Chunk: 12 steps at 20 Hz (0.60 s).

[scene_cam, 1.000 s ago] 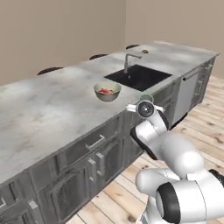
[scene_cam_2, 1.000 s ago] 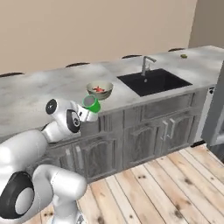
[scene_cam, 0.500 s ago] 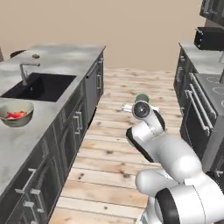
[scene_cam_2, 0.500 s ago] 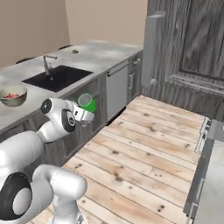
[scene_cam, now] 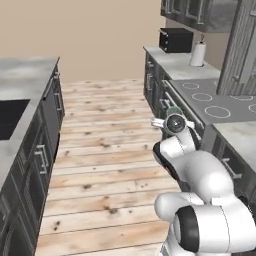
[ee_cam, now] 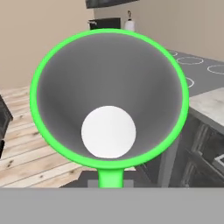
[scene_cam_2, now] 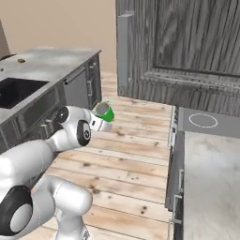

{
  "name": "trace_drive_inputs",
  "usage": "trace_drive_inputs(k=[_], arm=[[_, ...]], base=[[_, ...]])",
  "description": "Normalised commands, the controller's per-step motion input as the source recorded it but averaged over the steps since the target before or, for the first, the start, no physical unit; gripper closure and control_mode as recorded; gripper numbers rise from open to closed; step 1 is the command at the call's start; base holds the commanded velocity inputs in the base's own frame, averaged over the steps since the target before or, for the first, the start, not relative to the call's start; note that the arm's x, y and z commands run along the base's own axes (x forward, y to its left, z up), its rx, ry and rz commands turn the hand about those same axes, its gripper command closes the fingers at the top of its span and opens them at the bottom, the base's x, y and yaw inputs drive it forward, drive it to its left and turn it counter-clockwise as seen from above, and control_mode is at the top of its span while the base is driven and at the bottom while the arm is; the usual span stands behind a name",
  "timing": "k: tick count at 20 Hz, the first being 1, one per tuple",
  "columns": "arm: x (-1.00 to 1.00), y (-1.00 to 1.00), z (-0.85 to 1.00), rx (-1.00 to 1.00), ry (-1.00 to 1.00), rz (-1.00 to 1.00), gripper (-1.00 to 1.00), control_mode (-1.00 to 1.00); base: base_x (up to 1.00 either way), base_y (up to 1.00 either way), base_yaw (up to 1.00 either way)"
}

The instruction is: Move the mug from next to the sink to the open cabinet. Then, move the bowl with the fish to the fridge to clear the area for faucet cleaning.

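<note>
The bright green mug [scene_cam_2: 104, 112] hangs over the wood floor in the aisle, with my gripper [scene_cam_2: 99, 121] shut on it. From the left side, a sliver of the mug [scene_cam: 172, 108] peeks out behind the wrist. Close up, the mug [ee_cam: 109, 98] faces me mouth-first, showing a grey inside and a white bottom. A corner of the black sink [scene_cam_2: 16, 91] sits in the island counter on the left, and its edge [scene_cam: 6, 117] also appears from the other side. The bowl, fish and faucet are out of view.
A counter with a stovetop [scene_cam: 215, 102], a black microwave [scene_cam: 176, 40] and a paper roll [scene_cam: 198, 54] runs along the right. A tall dark wood-grain panel with a bar handle [scene_cam_2: 123, 51] stands ahead. Wall cabinets [scene_cam: 195, 12] hang above. Open wood floor [scene_cam: 105, 150] lies between the counters.
The whole picture has swung from the island with sink and bowl round to the aisle and stove side: the base has turned. The mug stays held in the gripper.
</note>
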Motion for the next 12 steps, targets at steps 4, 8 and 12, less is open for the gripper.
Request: trace_drive_inputs(k=[4, 8, 12], arm=[[0.00, 0.00, 0.00, 0.00, 0.00, 0.00, 1.00, 1.00], [0.00, 0.00, 0.00, 0.00, 0.00, 0.00, 1.00, 1.00], [0.00, 0.00, 0.00, 0.00, 0.00, 0.00, 1.00, 1.00]], base=[[0.62, 0.20, -0.10], [1.00, 0.59, -0.12], [1.00, 0.87, -0.32]])
